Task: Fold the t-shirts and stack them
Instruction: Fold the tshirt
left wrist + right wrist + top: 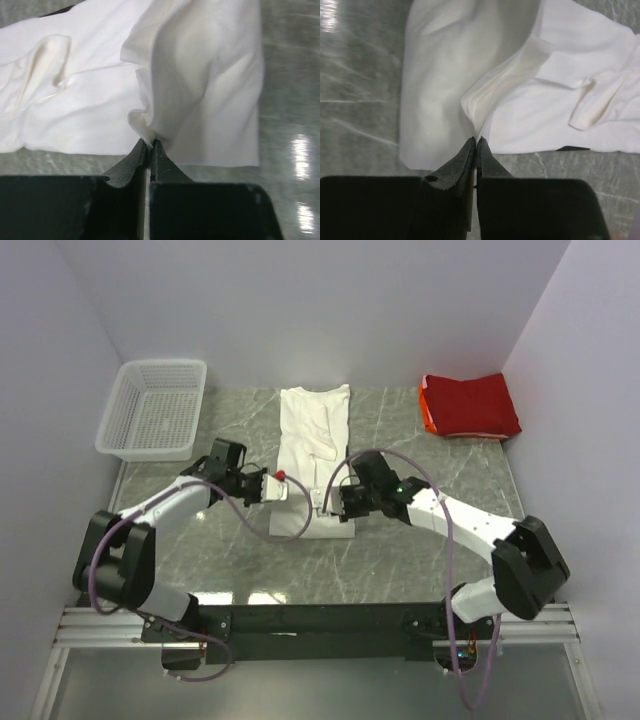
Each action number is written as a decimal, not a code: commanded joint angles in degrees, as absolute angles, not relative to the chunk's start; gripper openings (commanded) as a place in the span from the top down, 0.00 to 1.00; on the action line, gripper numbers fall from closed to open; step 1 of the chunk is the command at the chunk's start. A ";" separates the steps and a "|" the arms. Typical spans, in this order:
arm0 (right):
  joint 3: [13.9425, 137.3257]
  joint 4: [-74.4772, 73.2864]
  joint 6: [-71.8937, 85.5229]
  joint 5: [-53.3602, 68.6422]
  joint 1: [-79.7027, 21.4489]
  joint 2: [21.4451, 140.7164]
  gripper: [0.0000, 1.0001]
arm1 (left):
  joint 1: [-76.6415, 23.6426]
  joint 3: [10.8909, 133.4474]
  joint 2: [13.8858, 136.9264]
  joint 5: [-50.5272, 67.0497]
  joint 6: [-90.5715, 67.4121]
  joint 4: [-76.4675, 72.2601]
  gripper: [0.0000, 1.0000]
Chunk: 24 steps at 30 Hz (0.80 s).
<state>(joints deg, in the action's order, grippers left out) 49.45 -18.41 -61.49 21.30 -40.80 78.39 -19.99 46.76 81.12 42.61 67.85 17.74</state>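
Left gripper (149, 142) and right gripper (476, 141) clamped on white t-shirt (312, 430).
Red t-shirt (470, 406) lies folded, far right of bench (400, 560).

The white mesh basket (152, 410) fills the bench's (400, 560) far-left corner; the folded red t-shirt (470, 406) the far-right corner. The white t-shirt (314, 430) runs from the far edge to mid-bench, its near end flanked by the left gripper (284, 486) and right gripper (326, 506), arms slanting in from both sides. Bare bench lies either side of it and along the near edge.
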 commanded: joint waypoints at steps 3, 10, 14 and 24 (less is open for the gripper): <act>59.23 -17.40 -66.35 24.08 -35.07 87.07 1.00 | -16.44 55.98 89.54 46.58 70.04 16.70 0.99; 68.90 -19.60 -70.66 25.66 -29.98 96.85 1.00 | -14.24 68.00 100.54 46.58 69.61 16.17 0.99; 74.95 -21.44 -72.51 26.19 -27.86 101.50 1.00 | -13.19 73.03 105.11 46.58 69.08 15.91 0.99; 84.90 -23.38 -74.09 26.89 -24.70 110.38 1.00 | -12.13 83.39 114.33 46.41 69.17 16.44 0.99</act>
